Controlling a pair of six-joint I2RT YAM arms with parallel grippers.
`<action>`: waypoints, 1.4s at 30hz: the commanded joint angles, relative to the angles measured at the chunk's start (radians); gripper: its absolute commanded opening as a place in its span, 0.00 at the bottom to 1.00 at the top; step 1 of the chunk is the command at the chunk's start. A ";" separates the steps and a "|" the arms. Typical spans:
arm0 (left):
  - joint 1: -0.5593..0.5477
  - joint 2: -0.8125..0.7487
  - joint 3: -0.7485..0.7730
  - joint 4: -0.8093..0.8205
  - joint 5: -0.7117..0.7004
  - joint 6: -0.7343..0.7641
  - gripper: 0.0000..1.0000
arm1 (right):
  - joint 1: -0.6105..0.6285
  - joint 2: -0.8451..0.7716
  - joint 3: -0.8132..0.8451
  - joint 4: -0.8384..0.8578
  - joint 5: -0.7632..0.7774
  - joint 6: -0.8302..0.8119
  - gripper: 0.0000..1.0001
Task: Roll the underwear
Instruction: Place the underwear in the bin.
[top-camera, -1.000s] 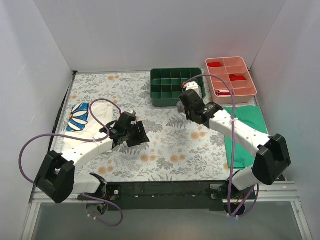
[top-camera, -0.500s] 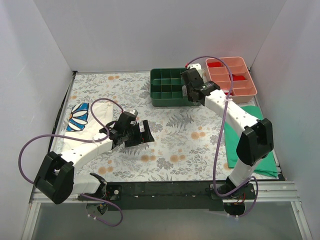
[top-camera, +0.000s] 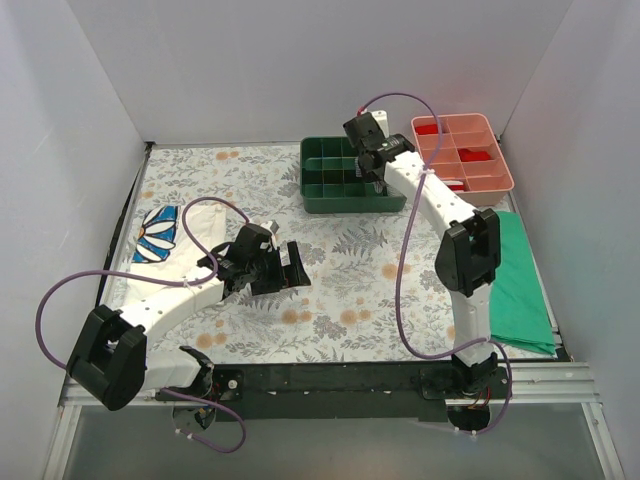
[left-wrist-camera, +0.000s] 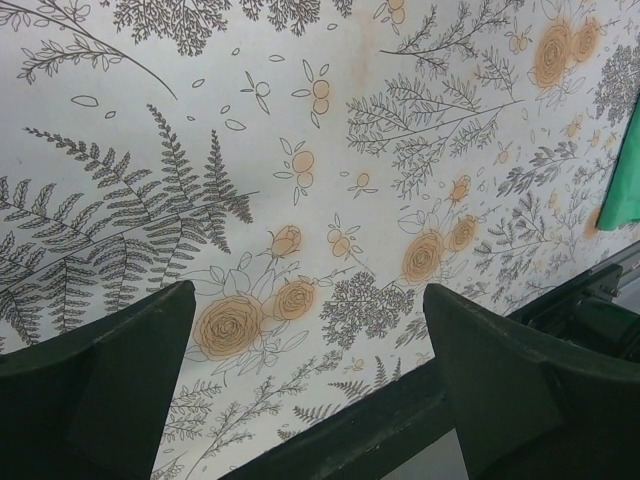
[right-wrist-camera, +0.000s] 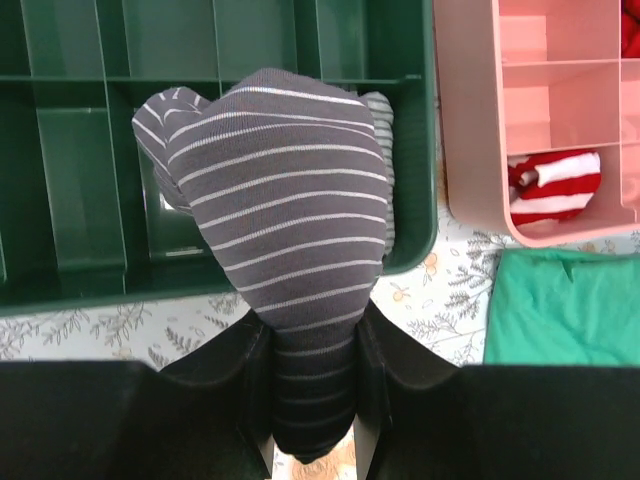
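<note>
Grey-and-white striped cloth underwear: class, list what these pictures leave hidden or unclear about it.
1. Right wrist view: the grey-and-white striped cloth underwear covers the dark green plastic tray compartment beneath; its lower end is hidden inside the right gripper.
2. Top view: the gripper hides most of it.
3. Left wrist view: outside the frame.

right arm reaches far forward, right pincer (right-wrist-camera: 312, 380) clamped on the underwear (right-wrist-camera: 285, 210); left arm bent low, left pincer (left-wrist-camera: 310, 330) spread wide.

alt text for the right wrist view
The right tool pinches bundled grey-and-white striped underwear over a green divided tray. A pink tray holding a red-and-white striped item sits to the right, with a green cloth below it on the floral table cover.
</note>
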 joint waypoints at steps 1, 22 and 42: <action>0.006 -0.037 -0.017 -0.011 0.018 0.021 0.98 | -0.013 0.068 0.145 -0.084 0.080 0.020 0.01; 0.004 -0.028 -0.014 -0.017 0.016 0.019 0.98 | -0.069 0.262 0.294 -0.094 0.095 -0.021 0.01; 0.004 0.006 -0.011 -0.012 0.022 0.019 0.98 | -0.068 0.322 0.260 -0.072 -0.034 -0.031 0.01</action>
